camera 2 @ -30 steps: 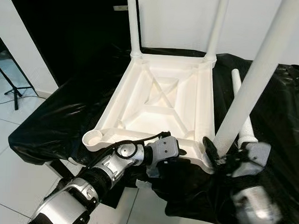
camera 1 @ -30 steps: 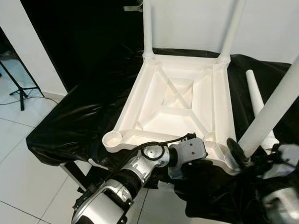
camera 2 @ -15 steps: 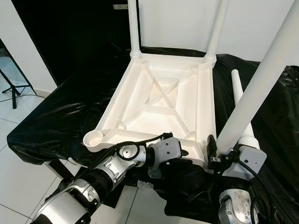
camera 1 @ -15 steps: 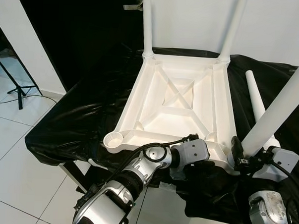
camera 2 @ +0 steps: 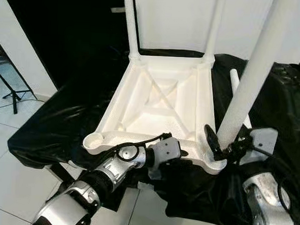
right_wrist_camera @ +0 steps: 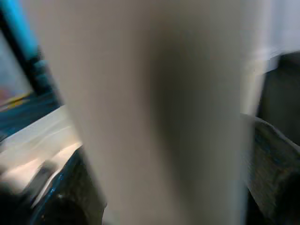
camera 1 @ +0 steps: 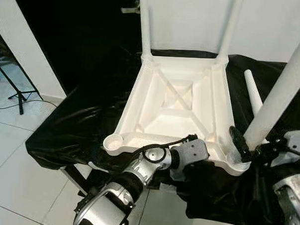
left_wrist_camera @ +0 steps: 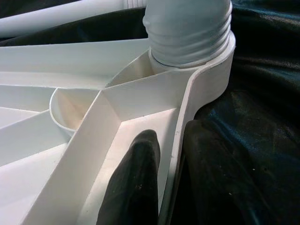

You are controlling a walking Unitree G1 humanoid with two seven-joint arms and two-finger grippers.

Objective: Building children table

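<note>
The left gripper has its jaws closed on the near rim of the tabletop, one black finger inside the rim wall and the other outside against the black sheet. The tabletop is white ribbed plastic, lying upside down on the sheet-covered desk, with crossed stiffening ribs and round corner sockets. Just beyond these jaws a ridged, threaded leg sits in the corner socket. The right gripper has its jaws clamped around that smooth white tube low down, right above the socket. Two more legs stand at the far corners, and a loose leg lies on the sheet beyond the right jaws.
</note>
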